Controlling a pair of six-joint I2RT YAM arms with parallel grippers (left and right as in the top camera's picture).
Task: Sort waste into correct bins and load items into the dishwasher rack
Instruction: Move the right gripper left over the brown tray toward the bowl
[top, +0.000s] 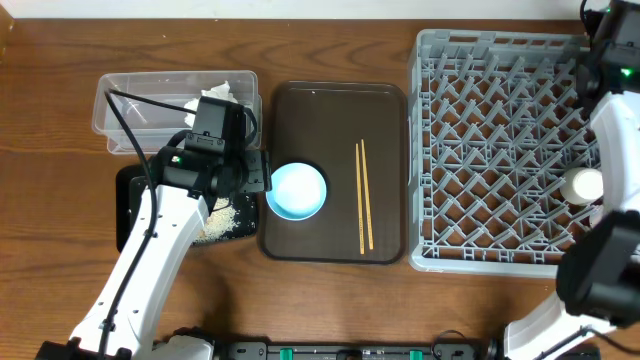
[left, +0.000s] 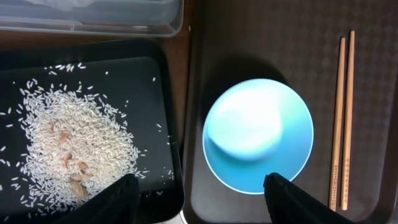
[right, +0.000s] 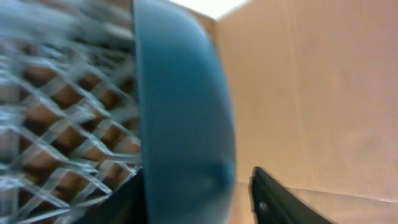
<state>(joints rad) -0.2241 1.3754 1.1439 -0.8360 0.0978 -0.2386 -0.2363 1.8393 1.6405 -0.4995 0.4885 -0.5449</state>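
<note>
- Wood table: rack on the R side, brown tray in the middle. On the L, tub w/ paper in it, and black tray w/ rice.
- R hand is at the rack's R side. Fingers are apart and one is clear of the big bowl, so no grip. Pic is blurry.
- Big bowl stands on its edge in the rack. It may tip or roll if the pegs don't hold it.
- If R hand pulls away crooked, a finger could knock the big bowl over.
- Cup sits in the rack near the R arm. A wide swing could bump it.
- L hand is open and empty, one finger over the black tray, the other over the brown tray just beside the small bowl.
- Small bowl looks smooth and round. A bad pinch on its rim could make it slip or slide on the brown tray.
- L hand is close to the rice, so going low could push grains out of the black tray.
- Sticks lie flat on the brown tray. They're thin, prob hard to grab, and may roll apart.
</note>
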